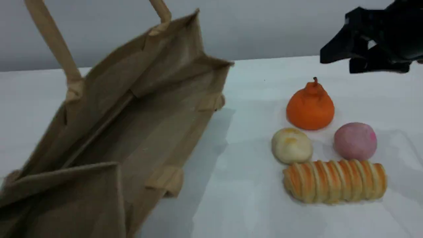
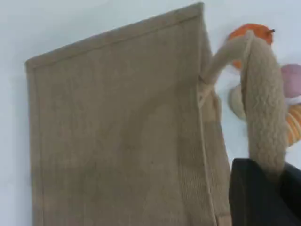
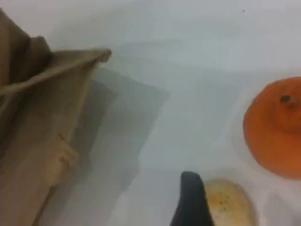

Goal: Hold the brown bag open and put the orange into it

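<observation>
White table (image 1: 257, 185) fills the frame. At left, the brown bag (image 1: 138, 132) gapes, one handle (image 2: 263, 108) clamped in the shut left claw (image 2: 263, 188). At upper right, the right claw (image 1: 366, 59) hangs open above the orange (image 1: 310, 107). Risk: descending, it may nudge the crowded cream bun (image 1: 291, 145) or pink ball (image 1: 355, 140) instead.

I see a tan-brown bag (image 1: 132, 132) with beige handles (image 1: 56, 43), a bright orange (image 1: 310, 107), a pink ball (image 1: 355, 140), an orange-and-cream striped roll (image 1: 333, 181), and a seemingly white table (image 1: 251, 185).
</observation>
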Robot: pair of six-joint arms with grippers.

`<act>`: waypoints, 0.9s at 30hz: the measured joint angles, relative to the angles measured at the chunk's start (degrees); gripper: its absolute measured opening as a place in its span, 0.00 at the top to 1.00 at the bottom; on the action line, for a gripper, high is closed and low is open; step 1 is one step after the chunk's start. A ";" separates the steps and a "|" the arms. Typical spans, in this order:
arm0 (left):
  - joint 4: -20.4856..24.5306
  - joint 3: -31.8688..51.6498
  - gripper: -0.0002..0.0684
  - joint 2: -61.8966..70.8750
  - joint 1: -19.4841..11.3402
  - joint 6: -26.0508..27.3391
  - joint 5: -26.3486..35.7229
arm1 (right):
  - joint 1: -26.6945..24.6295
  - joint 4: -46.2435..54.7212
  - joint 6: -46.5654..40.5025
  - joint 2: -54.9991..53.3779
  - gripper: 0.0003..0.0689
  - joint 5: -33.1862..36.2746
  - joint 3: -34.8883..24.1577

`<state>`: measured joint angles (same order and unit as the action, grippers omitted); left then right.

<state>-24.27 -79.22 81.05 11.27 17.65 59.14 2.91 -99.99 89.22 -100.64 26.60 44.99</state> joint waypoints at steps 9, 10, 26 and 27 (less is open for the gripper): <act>2.12 0.00 0.87 0.66 2.16 -0.44 0.48 | 0.00 0.00 0.63 -8.38 0.35 0.55 5.21; 1.54 0.00 0.87 0.66 2.16 -0.44 0.54 | 0.00 0.04 0.74 -9.28 0.35 0.12 5.93; 0.74 0.00 0.87 0.61 2.16 -0.39 0.65 | 0.00 0.01 0.74 -18.62 0.35 -5.49 14.73; 0.74 0.00 0.87 0.61 2.16 -0.39 0.65 | 0.23 0.01 0.74 -19.23 0.35 -5.41 15.18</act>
<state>-23.53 -79.22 81.66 13.43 17.26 59.79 3.14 -99.98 89.96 -119.87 21.19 60.18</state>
